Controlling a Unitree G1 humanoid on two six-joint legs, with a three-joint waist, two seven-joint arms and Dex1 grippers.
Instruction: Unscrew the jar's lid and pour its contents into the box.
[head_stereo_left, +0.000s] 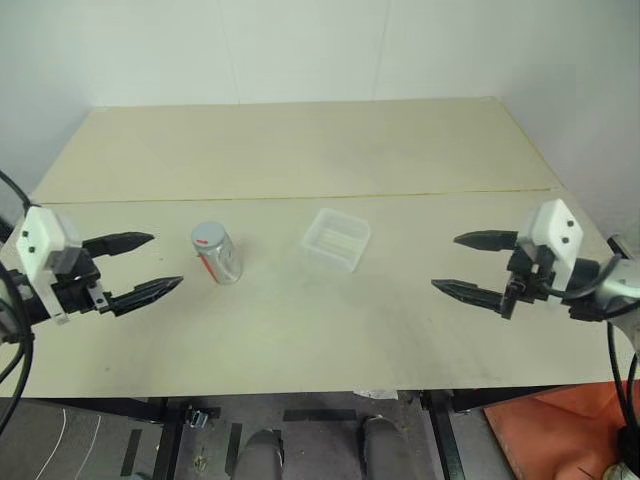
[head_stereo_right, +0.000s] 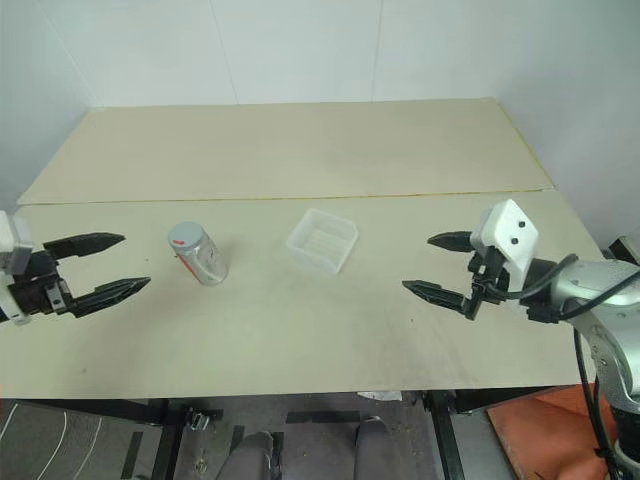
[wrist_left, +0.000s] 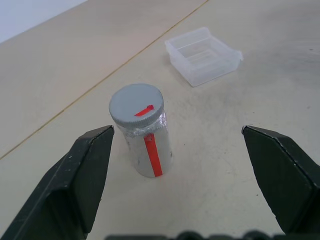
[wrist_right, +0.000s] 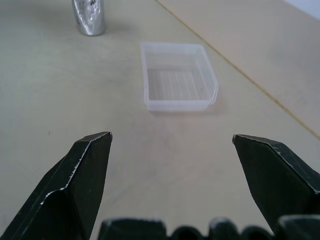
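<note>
The clear jar (head_stereo_left: 217, 254) stands upright on the table, left of centre, with a red stripe down its side (wrist_left: 152, 155). Its grey lid (wrist_left: 136, 103) with a red mark is screwed on. Whatever the jar holds cannot be made out. The translucent box (head_stereo_left: 336, 239) sits empty to the jar's right, also seen as the box (wrist_right: 179, 76). My left gripper (head_stereo_left: 145, 267) hovers open a short way left of the jar, fingers pointing at it. My right gripper (head_stereo_left: 468, 264) hovers open to the right of the box, pointing toward it, with nothing between its fingers.
The pale table (head_stereo_left: 300, 150) has a seam running across its middle and plenty of bare surface behind the jar and box. An orange item (head_stereo_left: 560, 430) lies on the floor past the table's front right corner.
</note>
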